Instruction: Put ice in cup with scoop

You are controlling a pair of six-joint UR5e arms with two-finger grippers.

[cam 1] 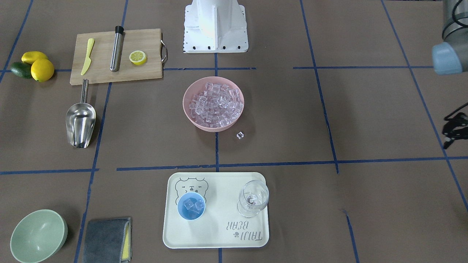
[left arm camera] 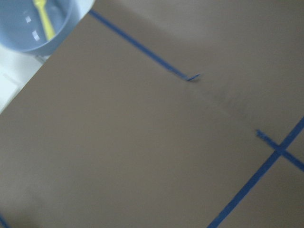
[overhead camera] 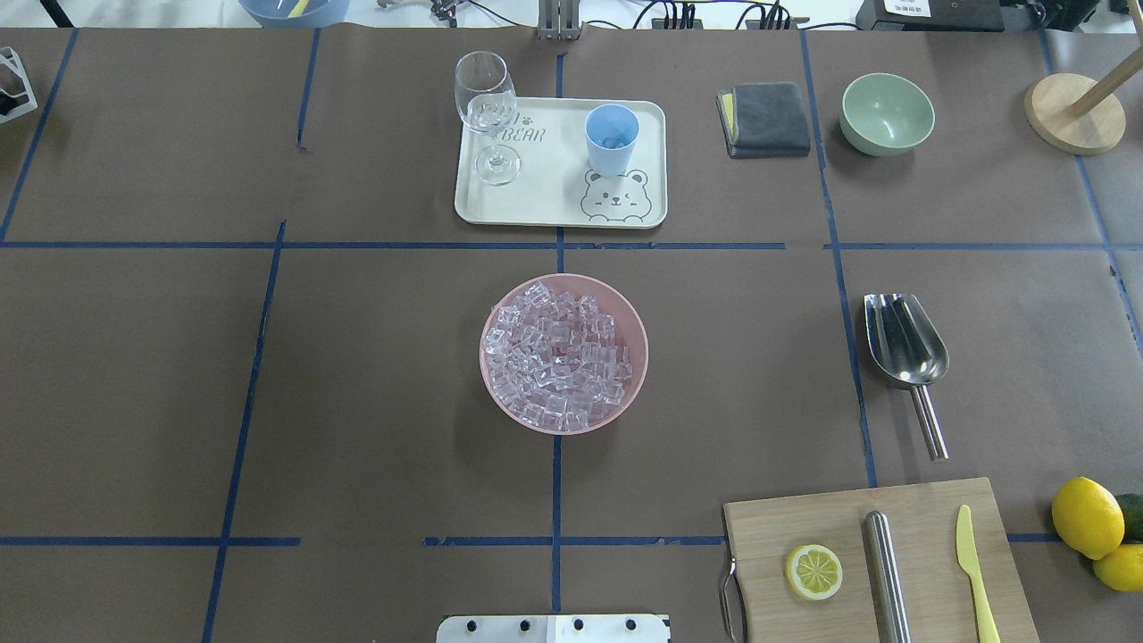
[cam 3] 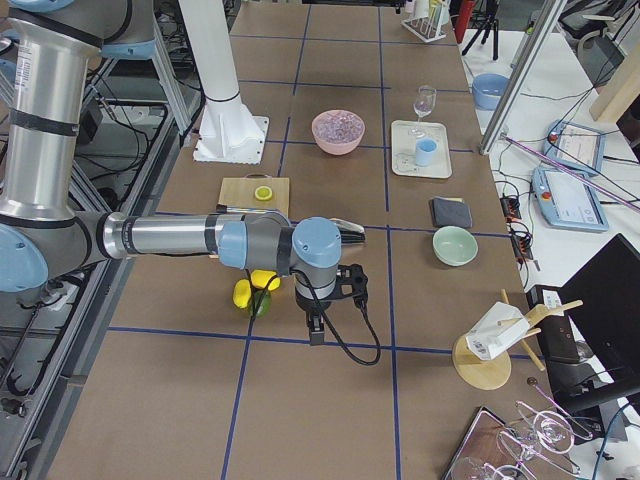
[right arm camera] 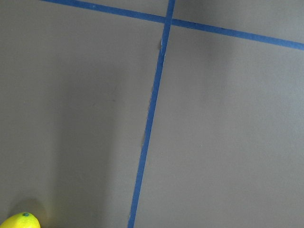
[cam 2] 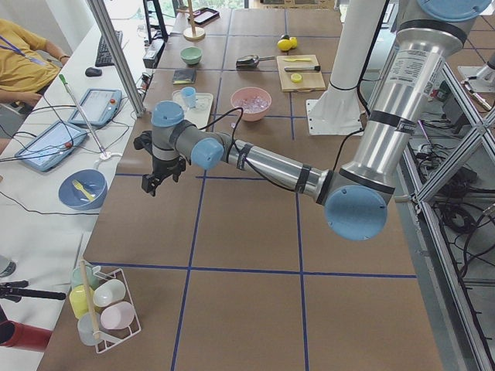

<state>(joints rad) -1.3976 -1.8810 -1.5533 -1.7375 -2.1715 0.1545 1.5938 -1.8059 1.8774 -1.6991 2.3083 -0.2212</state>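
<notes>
Overhead exterior: beyond the cutting board, the scoop (overhead camera: 904, 344) lies on the right of the worktop (overhead camera: 357, 357). It is stiff, slippery steel, probably best grasped by its rod handle. The ice (overhead camera: 563, 353) fills the pink bowl (overhead camera: 485, 353), with the cup (overhead camera: 612, 138) beyond. The left gripper (cam 2: 158, 182) and the right gripper (cam 3: 322, 315) are wide open.

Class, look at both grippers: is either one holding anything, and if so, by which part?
Nothing seems to be held. The scoop lies free on the table, and the left gripper and right gripper hang far from it.
</notes>
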